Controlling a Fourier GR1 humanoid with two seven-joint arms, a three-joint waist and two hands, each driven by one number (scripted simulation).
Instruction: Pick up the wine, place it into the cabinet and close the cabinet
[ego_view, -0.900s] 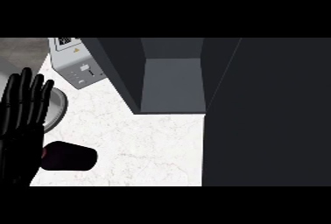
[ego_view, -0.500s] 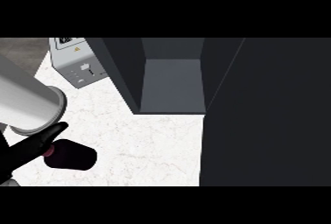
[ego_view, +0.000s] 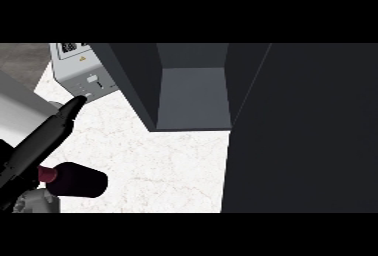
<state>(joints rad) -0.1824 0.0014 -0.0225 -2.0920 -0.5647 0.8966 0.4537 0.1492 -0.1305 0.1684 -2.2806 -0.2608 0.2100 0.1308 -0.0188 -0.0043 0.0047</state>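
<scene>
Left hand (ego_view: 44, 135) stretches straight-fingered above the wine (ego_view: 74, 180); the grey appliance's (ego_view: 85, 75) labels are unreadable.

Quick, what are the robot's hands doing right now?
Left hand: fingers straight, open, above the wine bottle, holding nothing.
Right hand: not in view.

White marbled counter top (ego_view: 155, 165) is seen across the lower left and centre. A grey box-shaped appliance (ego_view: 83, 70) with small buttons and a label is set at the far left, just beside the dark unit. A strip of grey floor (ego_view: 22, 62) is visible at the far-left edge.
</scene>
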